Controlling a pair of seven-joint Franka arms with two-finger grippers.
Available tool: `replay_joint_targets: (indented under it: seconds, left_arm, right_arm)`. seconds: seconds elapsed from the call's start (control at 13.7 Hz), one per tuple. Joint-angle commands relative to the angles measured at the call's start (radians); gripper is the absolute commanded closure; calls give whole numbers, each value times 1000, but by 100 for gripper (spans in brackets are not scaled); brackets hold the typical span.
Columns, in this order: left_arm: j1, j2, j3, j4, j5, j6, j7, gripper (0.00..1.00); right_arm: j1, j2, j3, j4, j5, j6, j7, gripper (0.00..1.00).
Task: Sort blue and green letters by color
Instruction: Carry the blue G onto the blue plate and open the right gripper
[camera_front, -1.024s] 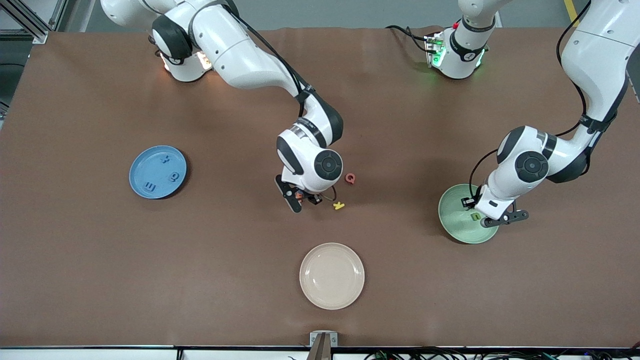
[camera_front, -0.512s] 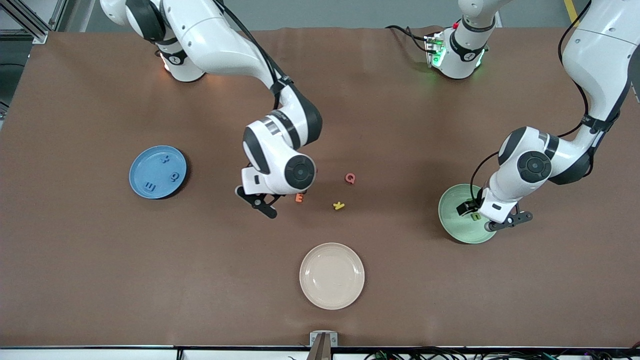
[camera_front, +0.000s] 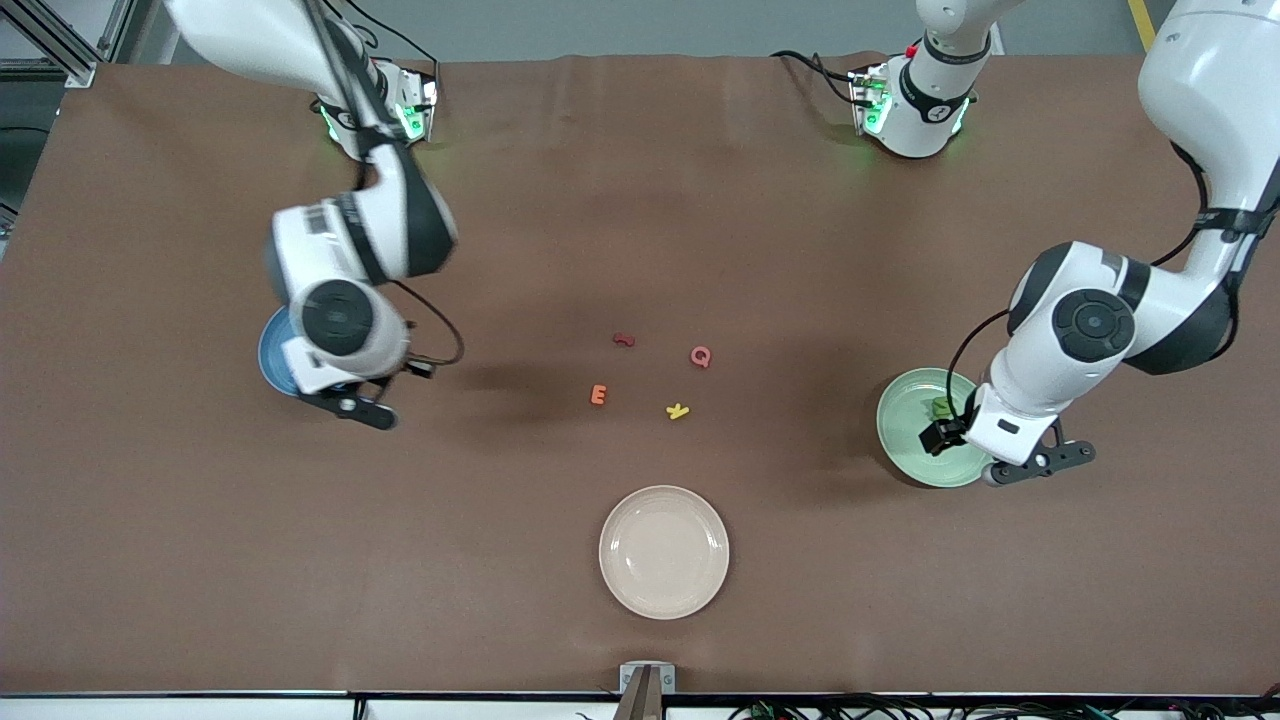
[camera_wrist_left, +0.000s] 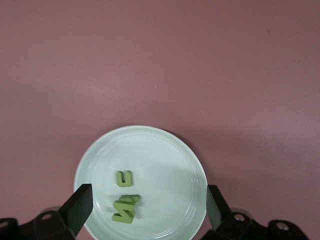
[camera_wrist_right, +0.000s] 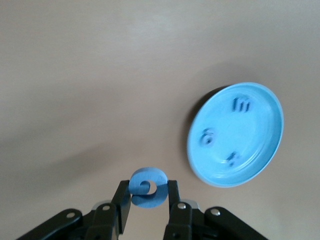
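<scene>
Loose letters (E (camera_front: 598, 395), Q (camera_front: 701, 356))

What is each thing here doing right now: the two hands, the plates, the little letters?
Right hand: shut on a blue letter, near the blue plate.
Left hand: open, empty, over the green plate.
Blue plate: holds three blue letters.
Green plate: holds green letters, u flat, M leaning on another.
Cream plate: empty.
Red, orange and yellow letters: loose on the table.
</scene>
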Motion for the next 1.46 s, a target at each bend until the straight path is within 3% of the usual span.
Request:
replay_joint_targets:
  seconds: [0.0,0.29,0.51,0.66,0.73,0.8,1.39]
  left_arm:
    - [3,-10,-30,113,17,-132,106,0]
    - [7,-10,-85,232,-1,-278,197,0]
    - [7,-13,-125,267,1,-349,209,0]
    - [6,-16,-136,284,-1,-384,215,0]
    - [7,-16,-151,284,-1,-386,220,0]
    - [6,-16,-156,284,-3,-387,220,0]
    - [0,-17,-176,285,-1,-401,243,0]
  right_arm:
    - [-142,-127,28,-244,-11,194,-197,100]
    - [-246,-143,30,-429,-5,437,-349,100]
    - [-305,-135,30,-464,-7,477,-423,99]
    - [-320,-129,28,-481,-5,491,-432,94]
    - [-326,-129,28,-481,-5,487,-441,69]
    - [-338,-129,28,-478,-7,483,-461,1]
    - [-368,-164,28,-458,-7,395,-500,0]
